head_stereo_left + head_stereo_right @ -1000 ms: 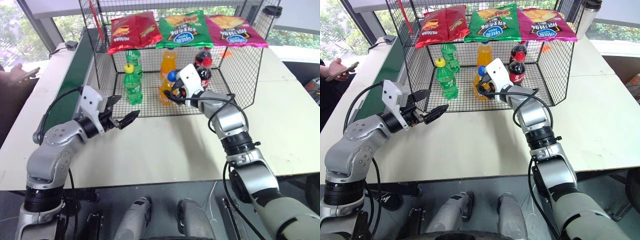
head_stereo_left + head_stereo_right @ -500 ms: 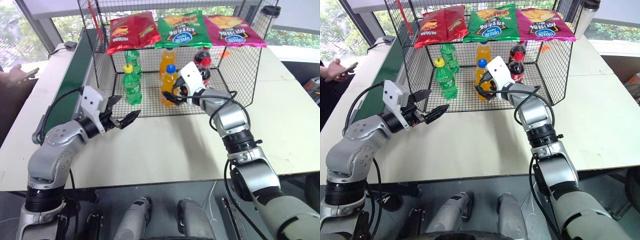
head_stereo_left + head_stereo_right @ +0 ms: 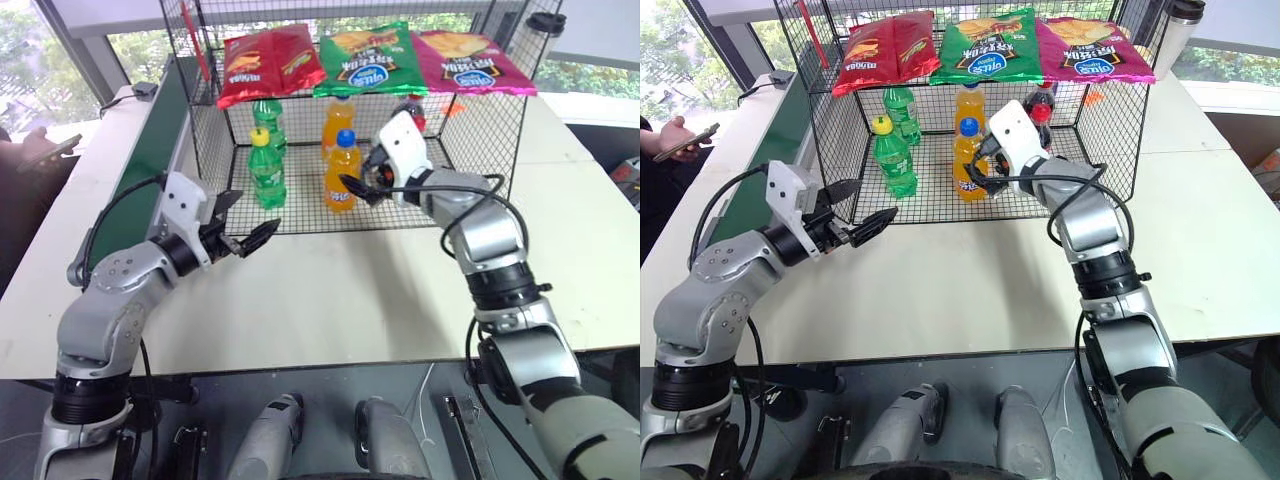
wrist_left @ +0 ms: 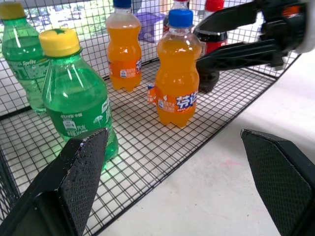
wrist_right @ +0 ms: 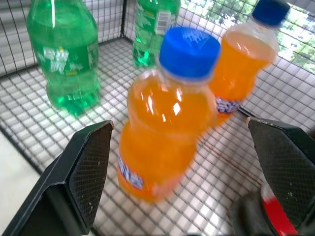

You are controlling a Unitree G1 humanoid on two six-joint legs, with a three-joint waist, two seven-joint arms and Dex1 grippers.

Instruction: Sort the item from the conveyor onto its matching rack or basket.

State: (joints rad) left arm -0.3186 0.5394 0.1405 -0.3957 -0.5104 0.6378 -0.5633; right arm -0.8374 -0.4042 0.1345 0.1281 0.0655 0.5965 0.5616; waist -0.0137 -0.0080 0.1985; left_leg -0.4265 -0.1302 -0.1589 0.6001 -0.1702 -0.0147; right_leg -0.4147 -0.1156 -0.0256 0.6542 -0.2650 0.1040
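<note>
The item, a small orange soda bottle [image 3: 342, 172] with a blue cap, stands upright on the mesh floor near the open front of the black wire basket [image 3: 485, 150]. My right gripper [image 3: 358, 186] is open just to the bottle's right, and its fingers are clear of it. In the right wrist view the bottle [image 5: 165, 118] stands ahead between the spread fingers [image 5: 83, 167]. Out in front of the basket, my left gripper [image 3: 255, 214] hovers open and empty over the table. The dark green conveyor [image 3: 150, 150] runs along the left side.
Inside the basket stand two green soda bottles [image 3: 265, 165], another orange bottle [image 3: 337, 115] and cola bottles [image 3: 410, 112]. Three chip bags [image 3: 370, 55] lie on its mesh top. A person's hand with a phone [image 3: 40, 150] is at far left. The white table [image 3: 330, 290] spreads in front.
My right gripper has opened, let go of the orange bottle and drawn back to the right and upward. The bottle, tilted before, now stands upright. My left arm has not moved.
</note>
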